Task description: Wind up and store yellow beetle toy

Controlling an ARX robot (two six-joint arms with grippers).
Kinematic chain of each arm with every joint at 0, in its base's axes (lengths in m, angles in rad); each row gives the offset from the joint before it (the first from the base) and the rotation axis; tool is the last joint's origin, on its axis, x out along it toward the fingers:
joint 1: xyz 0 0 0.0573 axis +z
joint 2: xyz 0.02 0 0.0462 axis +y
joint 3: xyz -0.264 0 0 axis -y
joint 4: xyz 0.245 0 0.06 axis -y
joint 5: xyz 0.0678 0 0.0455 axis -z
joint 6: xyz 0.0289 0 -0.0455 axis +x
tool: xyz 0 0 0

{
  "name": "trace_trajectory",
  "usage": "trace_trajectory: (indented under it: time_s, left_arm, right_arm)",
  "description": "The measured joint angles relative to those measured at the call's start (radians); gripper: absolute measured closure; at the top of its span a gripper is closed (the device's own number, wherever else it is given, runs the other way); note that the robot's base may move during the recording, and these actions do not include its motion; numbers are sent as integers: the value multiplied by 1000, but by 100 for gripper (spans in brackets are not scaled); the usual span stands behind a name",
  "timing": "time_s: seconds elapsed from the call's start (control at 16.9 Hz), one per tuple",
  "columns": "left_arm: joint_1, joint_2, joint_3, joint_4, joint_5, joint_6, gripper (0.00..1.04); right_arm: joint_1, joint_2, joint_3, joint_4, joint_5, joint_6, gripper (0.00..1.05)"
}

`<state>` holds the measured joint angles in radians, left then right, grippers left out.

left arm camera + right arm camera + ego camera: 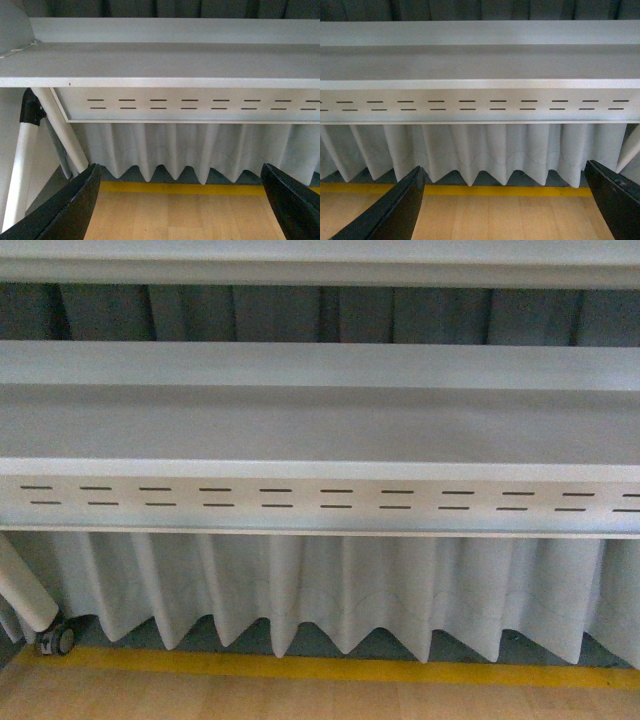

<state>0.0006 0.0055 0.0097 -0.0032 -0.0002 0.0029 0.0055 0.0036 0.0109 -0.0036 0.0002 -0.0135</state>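
Shelf (320,430) dead ahead of us, white and slotted, pleated curtain (330,590) below; our left gripper (179,169) and right gripper (505,166) both hang spread wide, pinching nothing.

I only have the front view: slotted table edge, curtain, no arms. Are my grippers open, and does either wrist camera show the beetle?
Observer: The left gripper is open. Its dark fingers stand wide apart with nothing between them.
Operator: And the right?
Observer: The right gripper is open and empty too, its fingers framing wood floor.
Operator: Any beetle on the wrist cameras?
Observer: No, neither wrist view shows it. What the left wrist view adds is a black bracket at the top of a white leg under the table.
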Motion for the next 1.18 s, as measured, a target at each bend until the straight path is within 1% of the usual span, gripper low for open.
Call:
trace_trajectory:
  time_s: [1.18]
  left_arm:
    - [0, 0, 0, -1, 0, 0, 7]
  right_arm:
    - [0, 0, 0, 0, 0, 2, 7]
